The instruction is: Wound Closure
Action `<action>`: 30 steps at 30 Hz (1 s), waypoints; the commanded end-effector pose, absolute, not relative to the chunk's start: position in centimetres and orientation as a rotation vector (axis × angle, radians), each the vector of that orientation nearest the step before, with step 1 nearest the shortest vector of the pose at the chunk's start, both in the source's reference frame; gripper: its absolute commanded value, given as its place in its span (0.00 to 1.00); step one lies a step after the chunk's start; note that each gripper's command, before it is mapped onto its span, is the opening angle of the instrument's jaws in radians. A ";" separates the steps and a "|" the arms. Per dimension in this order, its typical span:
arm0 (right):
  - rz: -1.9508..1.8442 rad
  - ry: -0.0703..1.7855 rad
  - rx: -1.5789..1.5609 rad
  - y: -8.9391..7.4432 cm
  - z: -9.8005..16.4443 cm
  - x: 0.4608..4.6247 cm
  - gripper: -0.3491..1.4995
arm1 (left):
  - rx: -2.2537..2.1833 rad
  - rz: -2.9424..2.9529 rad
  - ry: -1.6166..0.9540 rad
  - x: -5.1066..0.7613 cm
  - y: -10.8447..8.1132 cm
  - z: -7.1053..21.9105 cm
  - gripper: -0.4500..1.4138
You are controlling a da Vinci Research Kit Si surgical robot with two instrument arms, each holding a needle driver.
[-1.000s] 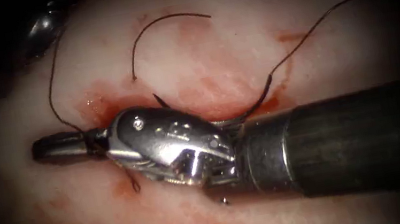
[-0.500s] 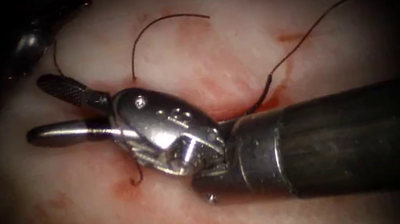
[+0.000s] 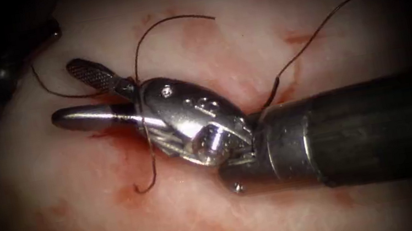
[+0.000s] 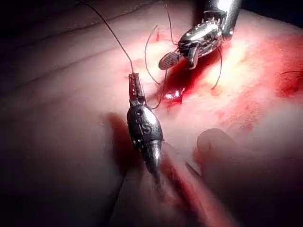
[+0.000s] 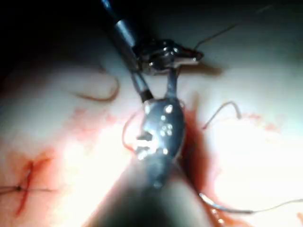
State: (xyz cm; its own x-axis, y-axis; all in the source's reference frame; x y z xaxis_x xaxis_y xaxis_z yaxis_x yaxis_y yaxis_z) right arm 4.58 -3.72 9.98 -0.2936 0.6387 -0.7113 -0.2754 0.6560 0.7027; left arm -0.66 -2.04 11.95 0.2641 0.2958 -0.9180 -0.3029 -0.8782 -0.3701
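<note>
The dark, hair-thin suture thread (image 3: 150, 141) is the thing to be handled here. By my judgement it is nearly weightless and quite limp, it holds only the loose curves it falls into, and it is likely slick where the red fluid (image 3: 108, 134) has wetted it. It is also easily frayed if crushed or jerked. A sound hold would be flat between the jaws on a free stretch standing clear of the surface, not where it enters the pale pink, glistening pork tissue (image 3: 233, 211). In the endoscope view one strand arcs from the upper middle of the frame down across the root of the jaws of the silver, wristed right needle driver (image 3: 65, 91). It ends in a small hook at lower left of centre. Another strand runs from the upper right down to a darker, thickened point just above the tool's black shaft. The right tool's jaws stand well apart at left of centre, one ribbed face upward, and clamp nothing. Whether the strand merely lies over them I cannot tell. The slim metal left needle driver (image 4: 133, 78) has its jaws pressed together on a strand that runs up and away from its tip, in a slack, gentle curve. Where the needle lies I cannot tell.
</note>
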 end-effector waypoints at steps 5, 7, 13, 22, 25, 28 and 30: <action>0.968 1.624 0.258 -3.7 10.1 4.53 0.71 | -2.047 1.648 -0.003 -0.75 -2.2 11.9 0.00; 0.978 1.620 0.247 -3.7 10.0 4.52 0.71 | -2.050 1.647 -0.008 -0.77 -2.3 11.9 0.00; 0.999 1.612 0.228 -3.6 10.0 4.52 0.65 | -2.051 1.640 -0.036 -0.79 -2.5 11.9 0.00; 1.060 1.555 0.138 -3.5 10.1 4.49 0.59 | -2.053 1.639 -0.049 -0.78 -2.9 11.8 0.00; 1.076 1.523 0.121 -3.5 10.1 4.48 0.55 | -2.059 1.642 -0.057 -0.82 -3.0 11.7 0.00; 1.065 1.496 0.113 -3.5 10.2 4.52 0.53 | -2.063 1.638 -0.069 -0.87 -3.1 11.6 0.00; 1.056 1.486 0.102 -3.5 10.2 4.56 0.52 | -2.067 1.634 -0.082 -0.92 -3.1 11.5 0.00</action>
